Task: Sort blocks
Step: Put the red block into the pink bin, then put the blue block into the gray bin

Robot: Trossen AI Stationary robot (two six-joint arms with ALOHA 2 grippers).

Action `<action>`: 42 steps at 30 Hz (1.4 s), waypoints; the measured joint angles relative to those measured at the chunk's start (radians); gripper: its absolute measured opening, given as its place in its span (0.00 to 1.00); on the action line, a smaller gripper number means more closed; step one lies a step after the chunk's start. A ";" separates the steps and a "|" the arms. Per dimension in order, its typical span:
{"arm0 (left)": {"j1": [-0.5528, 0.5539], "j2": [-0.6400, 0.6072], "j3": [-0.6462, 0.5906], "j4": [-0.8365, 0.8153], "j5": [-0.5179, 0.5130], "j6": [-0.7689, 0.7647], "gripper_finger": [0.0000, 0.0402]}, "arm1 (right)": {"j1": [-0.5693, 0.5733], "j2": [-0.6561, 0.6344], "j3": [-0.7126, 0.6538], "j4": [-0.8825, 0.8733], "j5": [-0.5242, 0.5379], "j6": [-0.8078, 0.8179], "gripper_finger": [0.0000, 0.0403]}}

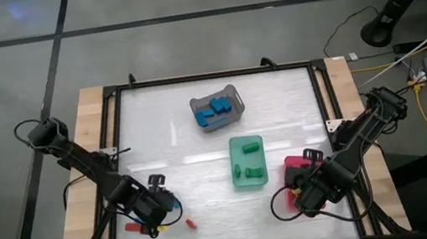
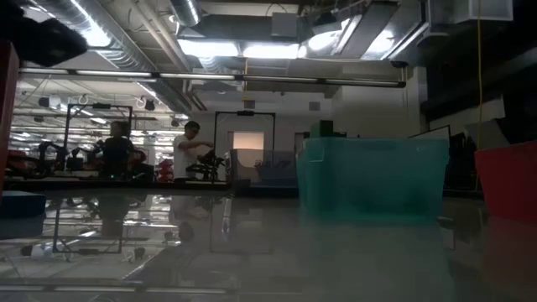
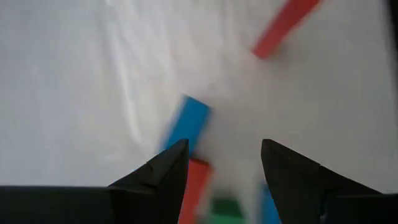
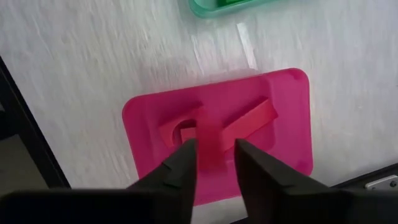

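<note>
Near the table's front left, my left gripper (image 1: 158, 215) (image 3: 224, 168) hangs open above a loose group of blocks, touching none: a blue bar (image 3: 186, 124), a red one (image 3: 196, 185) and a green one (image 3: 224, 208) lie just ahead of its fingers, and a red bar (image 3: 285, 28) lies farther off. My right gripper (image 1: 301, 186) (image 4: 215, 163) points down over the red tray (image 4: 286, 99) at the front right. Its fingers stand slightly apart, with a red block (image 4: 209, 142) between their tips. Other red bars (image 4: 252, 121) lie flat in the tray. My right gripper has the red block's end (image 4: 210, 152) between its fingertips, coming from above. Tray shows between the block and one finger (image 4: 249, 163). Whether the other finger (image 4: 185, 163) touches the block, I cannot tell. The block is over the tray's middle.
A green tray (image 1: 244, 144) with green blocks sits at the table's middle. A grey basket (image 1: 232, 94) with blue blocks stands behind it. Loose red blocks (image 1: 135, 228) (image 1: 191, 223) lie by the front edge. A black frame (image 1: 111, 118) borders the table. People stand in the room beyond.
</note>
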 joint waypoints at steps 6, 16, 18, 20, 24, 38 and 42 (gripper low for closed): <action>0.016 0.084 0.000 0.000 -0.092 0.128 0.47 | 0.000 0.000 0.000 0.002 0.000 0.026 0.43; 0.060 0.259 0.000 0.005 -0.088 0.251 0.47 | 0.000 0.000 0.000 0.110 0.004 0.022 0.49; 0.071 0.285 0.000 0.005 -0.065 0.267 0.45 | 0.000 0.000 0.000 0.131 0.006 0.022 0.49; 0.084 0.300 0.003 0.007 -0.034 0.285 0.42 | 0.000 0.000 0.000 0.143 0.009 0.022 0.49; 0.105 0.307 0.005 0.009 0.012 0.308 0.30 | 0.000 0.000 0.000 0.167 0.010 0.022 0.49; 0.180 0.139 -0.001 -0.009 0.036 0.305 0.20 | 0.000 0.001 0.000 0.445 0.282 -0.273 0.49; 0.203 0.035 -0.001 -0.006 0.036 0.305 0.20 | 0.000 0.001 0.000 0.541 0.355 -0.415 0.49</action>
